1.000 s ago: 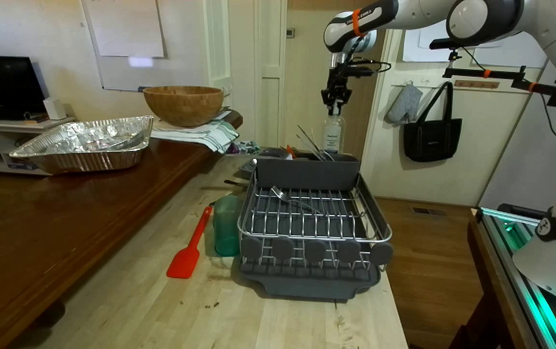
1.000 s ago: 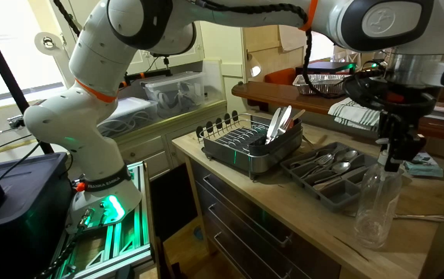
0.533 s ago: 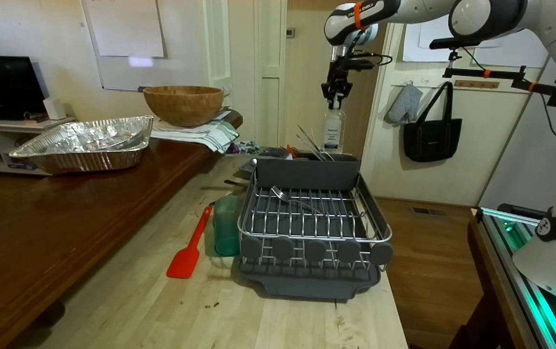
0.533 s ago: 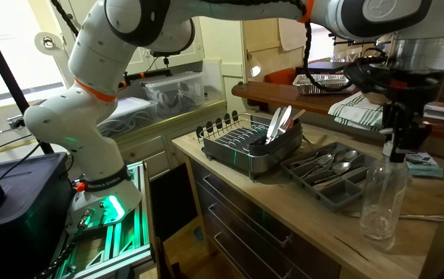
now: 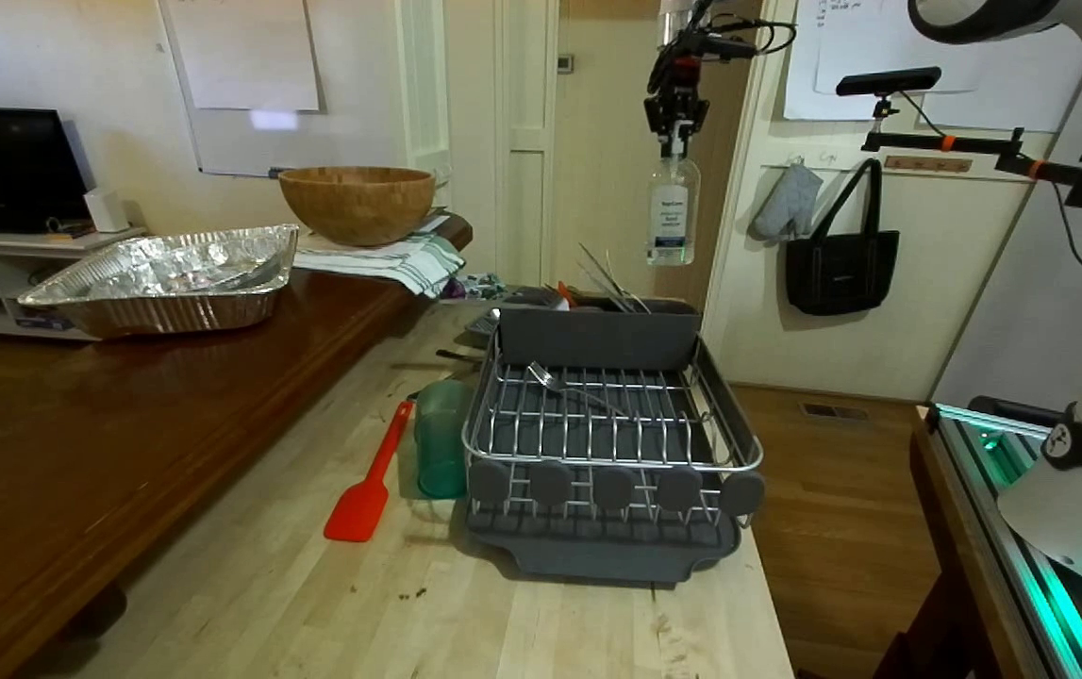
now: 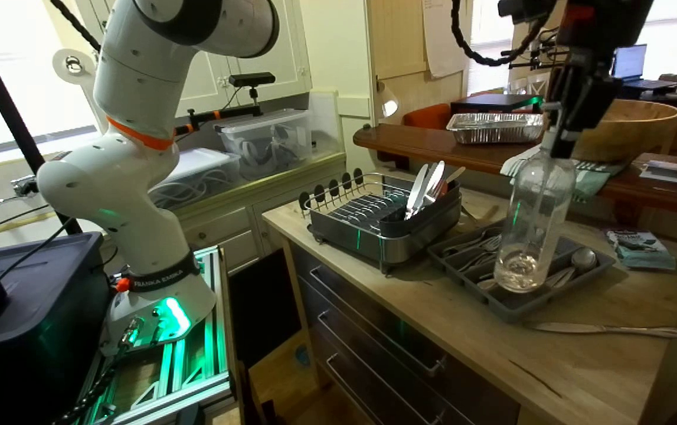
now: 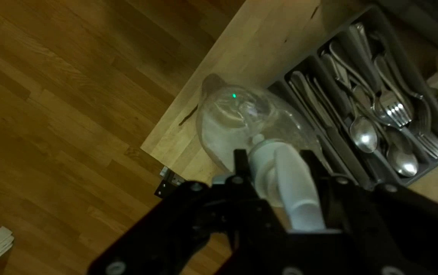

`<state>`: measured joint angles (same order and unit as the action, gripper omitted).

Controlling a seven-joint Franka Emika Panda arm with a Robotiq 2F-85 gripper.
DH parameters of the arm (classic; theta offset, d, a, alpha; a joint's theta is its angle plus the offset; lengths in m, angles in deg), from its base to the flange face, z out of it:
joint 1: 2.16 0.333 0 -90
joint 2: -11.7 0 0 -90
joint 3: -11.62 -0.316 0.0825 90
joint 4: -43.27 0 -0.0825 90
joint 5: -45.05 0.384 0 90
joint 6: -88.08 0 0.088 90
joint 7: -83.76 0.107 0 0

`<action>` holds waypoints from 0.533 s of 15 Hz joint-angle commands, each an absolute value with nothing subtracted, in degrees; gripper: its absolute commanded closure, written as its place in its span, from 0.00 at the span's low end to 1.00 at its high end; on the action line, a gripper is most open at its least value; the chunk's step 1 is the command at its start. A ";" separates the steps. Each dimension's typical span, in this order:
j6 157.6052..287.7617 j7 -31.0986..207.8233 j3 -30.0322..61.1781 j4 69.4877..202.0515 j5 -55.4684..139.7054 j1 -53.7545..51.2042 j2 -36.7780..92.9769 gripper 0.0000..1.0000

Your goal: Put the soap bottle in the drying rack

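The clear soap bottle hangs upright in the air in both exterior views (image 5: 670,212) (image 6: 536,218), with its pale label facing out in one. My gripper (image 5: 677,140) (image 6: 559,139) is shut on its white pump neck; the wrist view shows the gripper (image 7: 276,156) with a finger on each side of the white pump top (image 7: 297,183) and the clear body (image 7: 222,133) below. The dark grey drying rack (image 5: 597,556) (image 6: 350,235) stands on the wooden counter, apart from the bottle. A fork (image 5: 578,391) lies on its wires, and knives (image 6: 421,192) stand in its holder.
A grey cutlery tray (image 6: 509,310) (image 7: 429,172) lies on the counter, with a knife (image 6: 610,329) beside it. A green cup (image 5: 441,438) and red spatula (image 5: 361,505) lie beside the rack. A foil pan (image 5: 173,306) and wooden bowl (image 5: 357,207) stand on the higher brown counter.
My gripper has lifted the bottle well up off the counter and brought it over the counter's edge beside the cutlery tray, toward the rack side. The rack and the other items have not moved.
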<state>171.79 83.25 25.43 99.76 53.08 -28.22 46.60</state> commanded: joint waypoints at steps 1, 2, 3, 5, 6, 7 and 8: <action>164.77 81.13 25.00 98.35 51.24 -26.41 42.50 0.88; 163.79 80.80 24.91 98.53 50.62 -25.49 41.20 0.88; 163.41 80.51 24.73 99.65 49.94 -24.36 39.46 0.88; 163.49 79.83 24.15 102.28 48.26 -21.71 35.96 0.88; 164.07 79.83 23.74 104.23 47.69 -20.32 34.00 0.88; 164.46 79.67 23.27 105.65 47.28 -19.09 32.36 0.88; 164.69 79.76 22.74 107.21 47.09 -17.88 30.70 0.88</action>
